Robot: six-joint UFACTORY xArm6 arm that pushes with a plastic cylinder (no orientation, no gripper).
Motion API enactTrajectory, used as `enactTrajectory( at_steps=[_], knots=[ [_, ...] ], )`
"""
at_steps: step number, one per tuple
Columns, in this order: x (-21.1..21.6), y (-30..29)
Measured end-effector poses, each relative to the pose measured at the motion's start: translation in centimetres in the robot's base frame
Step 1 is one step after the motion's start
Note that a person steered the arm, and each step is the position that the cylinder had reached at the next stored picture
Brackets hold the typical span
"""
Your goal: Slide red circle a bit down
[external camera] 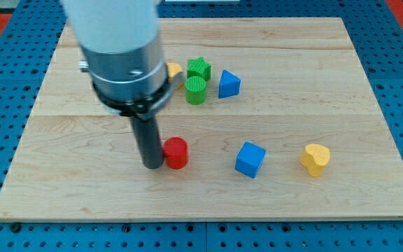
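The red circle (176,152) is a small red cylinder on the wooden board (313,112), left of centre and toward the view's bottom. My tip (152,166) is the lower end of a dark rod that hangs from the large grey arm at the view's top left. The tip stands just left of the red circle, touching or almost touching its left side.
A green star-like block (199,68) and a green cylinder (196,90) sit above the red circle, with a blue triangular block (229,84) to their right and a yellow block (174,70) partly hidden behind the arm. A blue cube (250,159) and a yellow heart (315,159) lie to the right.
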State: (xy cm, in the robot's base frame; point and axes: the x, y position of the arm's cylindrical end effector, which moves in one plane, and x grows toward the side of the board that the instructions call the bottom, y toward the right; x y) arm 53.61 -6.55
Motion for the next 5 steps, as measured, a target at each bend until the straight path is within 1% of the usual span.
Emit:
enactTrajectory(
  at_steps=[1, 2, 3, 4, 5],
  knots=[
    [0.2, -1.5],
    [-1.8, -5.2],
    [-5.0, 0.0],
    [-5.2, 4.3],
    [-5.1, 3.0]
  ],
)
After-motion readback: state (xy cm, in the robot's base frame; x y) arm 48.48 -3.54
